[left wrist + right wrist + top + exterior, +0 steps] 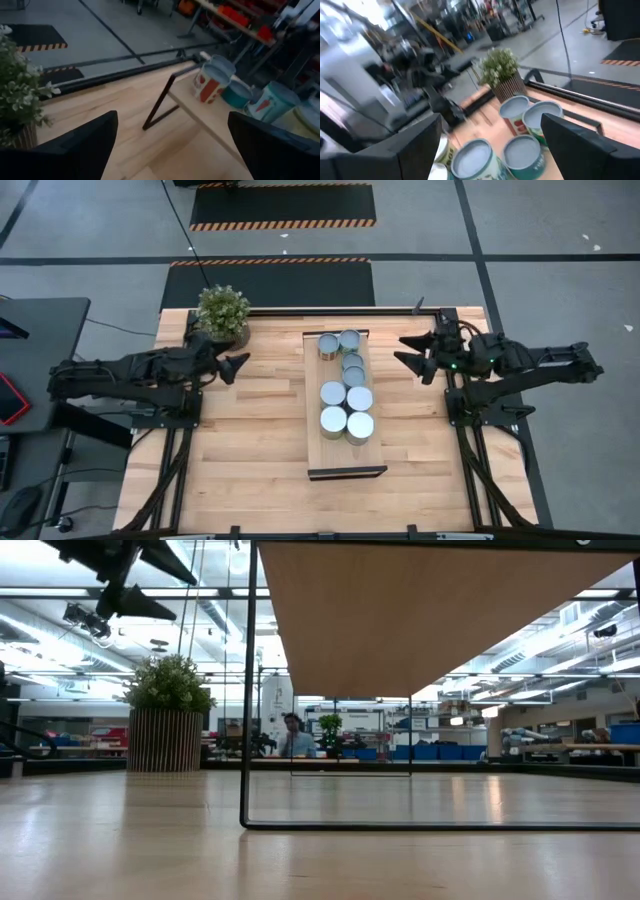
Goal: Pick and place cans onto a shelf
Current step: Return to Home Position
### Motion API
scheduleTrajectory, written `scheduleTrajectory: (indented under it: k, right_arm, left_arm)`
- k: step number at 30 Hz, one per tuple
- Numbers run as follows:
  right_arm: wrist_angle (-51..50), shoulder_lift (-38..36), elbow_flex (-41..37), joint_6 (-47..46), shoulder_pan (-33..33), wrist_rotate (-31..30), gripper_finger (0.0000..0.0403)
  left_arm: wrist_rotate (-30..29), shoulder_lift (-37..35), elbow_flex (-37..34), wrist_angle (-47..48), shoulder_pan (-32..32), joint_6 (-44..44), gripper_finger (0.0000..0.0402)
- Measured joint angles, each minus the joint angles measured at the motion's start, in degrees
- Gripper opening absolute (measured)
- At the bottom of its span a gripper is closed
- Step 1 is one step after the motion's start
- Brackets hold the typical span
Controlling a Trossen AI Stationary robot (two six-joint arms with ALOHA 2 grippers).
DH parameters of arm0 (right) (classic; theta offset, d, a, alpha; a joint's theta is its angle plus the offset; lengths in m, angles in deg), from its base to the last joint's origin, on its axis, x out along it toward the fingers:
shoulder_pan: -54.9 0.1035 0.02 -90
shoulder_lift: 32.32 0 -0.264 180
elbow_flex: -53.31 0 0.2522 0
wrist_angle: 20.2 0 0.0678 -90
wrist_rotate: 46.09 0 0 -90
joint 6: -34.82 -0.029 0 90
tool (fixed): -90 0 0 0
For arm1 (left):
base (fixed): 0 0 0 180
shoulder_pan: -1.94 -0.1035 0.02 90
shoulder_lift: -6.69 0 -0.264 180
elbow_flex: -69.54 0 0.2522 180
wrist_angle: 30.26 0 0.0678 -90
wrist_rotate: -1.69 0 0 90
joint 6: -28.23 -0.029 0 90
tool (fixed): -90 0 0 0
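Since all the cans sit on the shelf, the only job left, I think, is for both arms to go to their rest spots. On the left, the left gripper hangs above the table, just beside the potted plant. Its two fingers are spread wide and there is nothing between them. It should pull away slowly and keep clear of the plant's leaves. In the middle, the shelf stands on the table. The eight cans crowd together toward its plant end, some touching each other, and the other end is bare. One bump could knock them over, so no arm should swing across them. On the right, the right gripper hangs near the shelf and points at the cans. Its fingers are wide apart too and hold nothing. It should back straight away from the shelf first, then fold in.
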Motion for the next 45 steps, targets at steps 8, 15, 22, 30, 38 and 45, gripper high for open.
scheduleTrajectory:
  k: [8,15,22,30,38,45]
  right_arm:
    - [9.7,-9.2,-13.0,-7.5,-1.6,-0.5,0.0348]
    - [10.5,-15.7,-16.9,-9.6,-1.6,-3.7,0.0347]
    - [10.4,-21.6,-21.4,-12.3,-1.6,-6.3,0.0347]
    - [12.2,-29.1,-29.7,-16.5,-1.6,-4.6,0.0347]
    - [13.9,-34.4,-34.3,-15.4,-1.6,-1.7,0.0347]
    - [18.1,-34.5,-39.3,-19.9,-1.5,-1.5,0.0347]
  left_arm:
    - [-1.4,-10.0,-6.0,-0.4,0.0,1.9,0.0383]
    - [-1.5,-19.5,-14.1,-4.0,0.0,4.8,0.0362]
    - [-1.4,-25.6,-23.3,-11.9,0.0,8.3,0.0326]
    - [-2.8,-26.9,-28.0,-14.1,0.0,14.0,0.0278]
    - [-5.0,-26.9,-30.0,-13.7,1.5,19.9,0.0238]
    - [-6.6,-26.2,-32.5,-14.5,6.0,24.4,0.0212]
